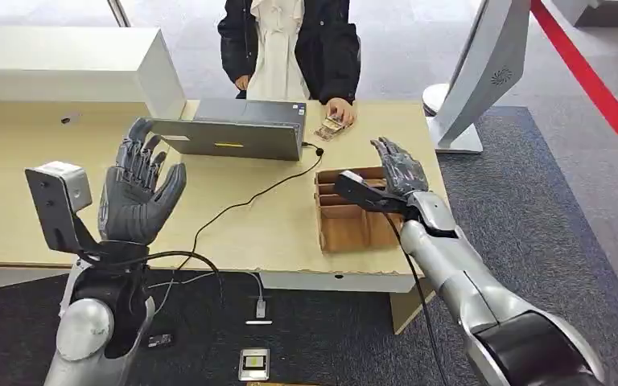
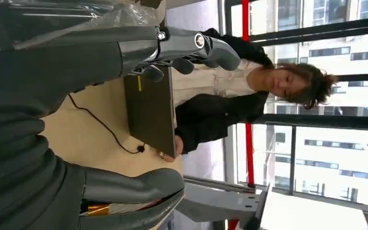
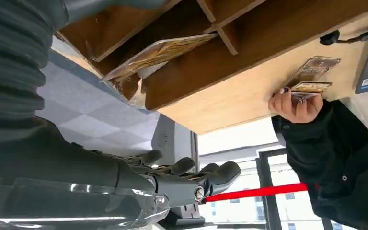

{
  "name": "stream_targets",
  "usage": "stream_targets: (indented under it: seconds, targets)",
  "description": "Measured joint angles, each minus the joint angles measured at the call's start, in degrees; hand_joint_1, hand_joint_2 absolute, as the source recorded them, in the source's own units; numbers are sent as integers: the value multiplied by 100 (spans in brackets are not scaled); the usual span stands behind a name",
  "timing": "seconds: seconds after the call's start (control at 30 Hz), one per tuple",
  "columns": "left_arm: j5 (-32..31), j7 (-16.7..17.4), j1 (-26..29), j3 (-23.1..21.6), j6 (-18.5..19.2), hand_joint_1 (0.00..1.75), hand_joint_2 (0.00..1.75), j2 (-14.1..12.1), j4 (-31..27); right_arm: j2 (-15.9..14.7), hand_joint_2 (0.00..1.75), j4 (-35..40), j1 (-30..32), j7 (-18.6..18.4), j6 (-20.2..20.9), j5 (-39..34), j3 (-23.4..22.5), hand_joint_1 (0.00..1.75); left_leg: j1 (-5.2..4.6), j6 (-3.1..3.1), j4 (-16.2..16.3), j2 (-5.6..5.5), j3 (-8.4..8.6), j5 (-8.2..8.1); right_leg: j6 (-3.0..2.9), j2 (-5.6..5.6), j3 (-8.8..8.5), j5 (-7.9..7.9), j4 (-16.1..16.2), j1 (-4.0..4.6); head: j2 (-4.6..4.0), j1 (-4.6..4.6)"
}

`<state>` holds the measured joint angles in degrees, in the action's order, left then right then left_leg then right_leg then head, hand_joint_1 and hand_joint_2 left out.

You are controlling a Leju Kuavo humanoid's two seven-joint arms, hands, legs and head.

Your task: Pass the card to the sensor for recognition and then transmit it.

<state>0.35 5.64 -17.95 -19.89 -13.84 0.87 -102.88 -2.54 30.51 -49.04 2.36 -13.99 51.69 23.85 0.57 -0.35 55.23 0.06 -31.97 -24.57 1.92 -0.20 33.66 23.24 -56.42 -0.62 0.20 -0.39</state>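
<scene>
Step in hand, by my read: pre-grasp, nothing picked up yet. Right hand (image 1: 400, 167) hovers over the wooden divided tray (image 1: 331, 231), fingers apart & extended, holding nothing. Right wrist view shows a card (image 3: 160, 51) leaning in a tray compartment, just beneath the thumb side of that hand, not touched by any finger. Left hand (image 1: 135, 186) is raised upright off the desk (image 1: 257, 233), fingers spread, empty; the grey box (image 1: 233, 129) w/ a black cable sits just beyond its fingertips, prob. the sensor, can't confirm.

Person across the desk has a hand (image 1: 339, 110) on more cards (image 1: 329, 127), well beyond the right fingertips.

Next move needs: right hand lowers into the compartment, thumb + fingers close on the card's edge, lift w/o snagging the divider, then carry it toward the grey box. Card is thin & tilted, so pinch alignment matters.
</scene>
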Motion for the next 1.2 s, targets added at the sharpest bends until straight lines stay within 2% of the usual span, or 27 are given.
stream_targets:
  seconds: [0.53, 0.57, 0.6, 0.63, 0.93, 1.2]
  targets:
    - [-2, 33, 32, 0, 72, 0, 175, 0, 0, -79, 175, -33, 1, -50, -15, -55, 0, 0, 0, 0, 0, 0, 0, 0, 0, 0, 0, 0, 0, 0, 0, 0]
    - [-2, 33, 41, 0, 74, 0, 175, 0, 0, -85, 175, -35, 1, -52, -17, -59, 0, 94, 0, 0, 0, 0, 0, 0, 0, 0, 0, 0, 0, 0, 0, 0]
    - [-2, 33, 45, 0, 77, 0, 175, -2, 0, -92, 175, -46, 1, -52, -17, -63, 0, 162, 0, 0, 0, 0, 0, 0, 0, 0, 0, 0, 0, 0, 0, 0]
    - [-2, 33, 48, 0, 81, 0, 175, -2, 0, -98, 175, -55, 1, -52, -17, -70, 0, 175, 0, 0, 0, 0, 0, 0, 0, 0, 0, 0, 0, 0, 0, 0]
    - [4, 52, 77, 0, 125, 0, 175, -4, -4, -135, 175, -81, 7, -55, 59, -72, 0, 175, 0, 0, 0, 0, 0, 0, 0, 0, 0, 0, 0, 0, 0, 0]
    - [247, 171, 92, 2, 160, 0, 175, -13, -61, -157, 175, -76, 14, -107, 114, -87, 0, 175, 0, 0, 0, 0, 0, 0, 0, 0, 0, 0, 0, 0, 0, 0]
